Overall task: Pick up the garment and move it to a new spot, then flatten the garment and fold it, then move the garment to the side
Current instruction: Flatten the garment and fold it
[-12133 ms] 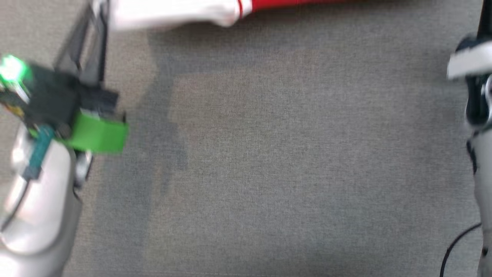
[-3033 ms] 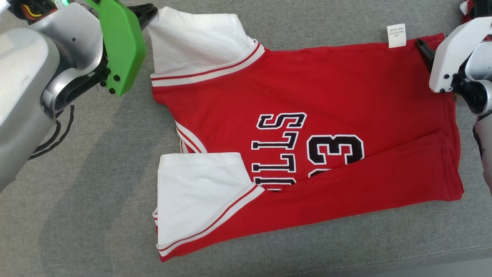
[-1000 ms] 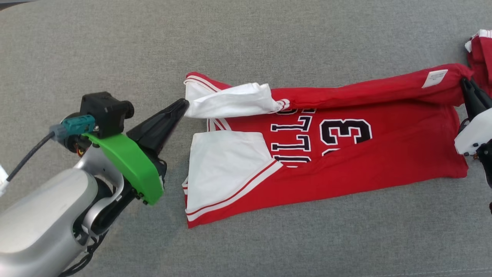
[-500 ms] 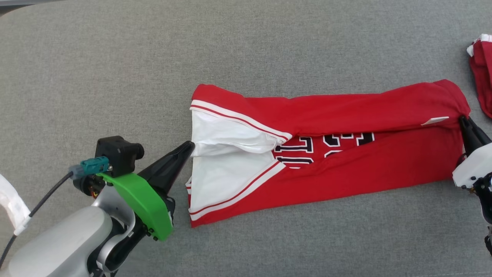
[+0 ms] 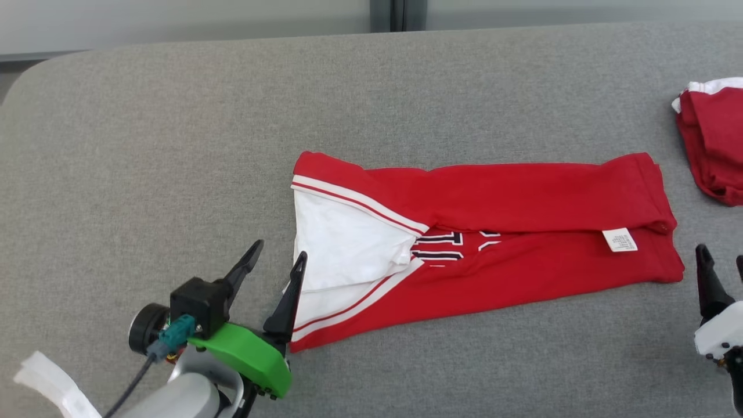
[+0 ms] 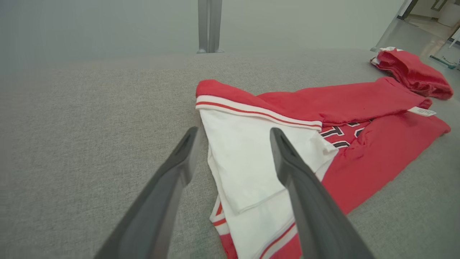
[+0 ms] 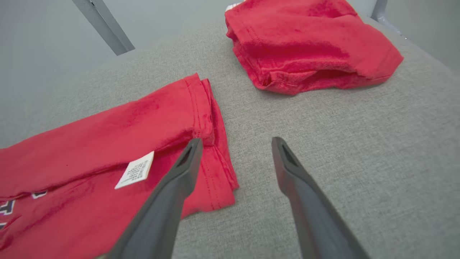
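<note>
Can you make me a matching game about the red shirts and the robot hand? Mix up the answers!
Things:
1. jersey
2. white label
3. other red garment
4. left end effector

States:
A. open, at the jersey's left end
B. bunched up at the far right
C. folded into a long strip
D. lying on red cloth near the jersey's right end

Pairs: 1-C, 2-D, 3-B, 4-A.
</note>
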Controlling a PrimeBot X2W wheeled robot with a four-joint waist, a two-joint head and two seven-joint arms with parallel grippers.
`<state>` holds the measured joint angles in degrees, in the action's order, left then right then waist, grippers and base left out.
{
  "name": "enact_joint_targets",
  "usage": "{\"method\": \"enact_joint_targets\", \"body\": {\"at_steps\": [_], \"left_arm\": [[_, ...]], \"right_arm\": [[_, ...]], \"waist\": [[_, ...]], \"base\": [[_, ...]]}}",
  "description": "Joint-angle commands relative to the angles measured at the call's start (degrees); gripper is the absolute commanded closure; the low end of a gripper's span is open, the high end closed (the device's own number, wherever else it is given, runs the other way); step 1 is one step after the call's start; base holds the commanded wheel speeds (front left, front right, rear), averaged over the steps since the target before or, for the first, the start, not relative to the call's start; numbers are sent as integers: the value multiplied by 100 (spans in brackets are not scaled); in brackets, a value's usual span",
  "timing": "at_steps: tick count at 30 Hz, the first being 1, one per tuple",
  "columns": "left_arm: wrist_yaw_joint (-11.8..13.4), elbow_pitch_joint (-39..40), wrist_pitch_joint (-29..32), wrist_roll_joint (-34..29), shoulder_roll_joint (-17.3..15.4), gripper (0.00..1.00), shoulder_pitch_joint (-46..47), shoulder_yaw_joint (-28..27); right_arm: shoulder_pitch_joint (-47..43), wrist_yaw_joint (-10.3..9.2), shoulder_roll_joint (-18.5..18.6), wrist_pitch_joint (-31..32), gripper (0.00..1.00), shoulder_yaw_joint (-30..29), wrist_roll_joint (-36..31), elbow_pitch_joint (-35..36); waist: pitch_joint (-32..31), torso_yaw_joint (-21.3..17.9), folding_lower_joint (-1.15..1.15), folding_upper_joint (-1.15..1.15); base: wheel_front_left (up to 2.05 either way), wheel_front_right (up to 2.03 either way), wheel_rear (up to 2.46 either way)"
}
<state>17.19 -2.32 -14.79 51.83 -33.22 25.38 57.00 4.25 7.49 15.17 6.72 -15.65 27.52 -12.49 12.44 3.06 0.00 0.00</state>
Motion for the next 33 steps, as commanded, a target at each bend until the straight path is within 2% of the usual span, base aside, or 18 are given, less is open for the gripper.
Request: {"method": "enact_joint_targets", "body": {"at_steps": [1,5,10,18,26,33], "left_arm": [[156,64,-48,-287,145,0,-238,-234],[484,255,-39,-1101,579,0,-991,-949],[553,466,-40,-1974,1094,0,-1765,-1739],[229,516,-41,-2872,1746,0,-2494,-2485],[-183,405,-42,-3414,2124,0,-2647,-2720],[-369,240,-42,-3837,2296,0,-2659,-2827]], "right_arm": [[-159,0,-101,-55,0,-24,-4,21],[-325,-1,-297,-180,0,-8,58,-64],[-340,0,-399,-419,0,120,-76,-259],[146,0,-419,-672,0,66,-334,-857],[803,0,-157,-451,0,-546,-837,-1731],[1255,0,-45,-163,0,-908,-1087,-2501]], "waist": [[-222,-79,0,0],[-407,-79,0,0],[-555,36,0,0],[-669,459,0,0],[-590,902,0,0],[-459,1096,0,0]], "base": [[0,0,0],[0,0,0],[0,0,0],[0,0,0],[0,0,0],[0,0,0]]}}
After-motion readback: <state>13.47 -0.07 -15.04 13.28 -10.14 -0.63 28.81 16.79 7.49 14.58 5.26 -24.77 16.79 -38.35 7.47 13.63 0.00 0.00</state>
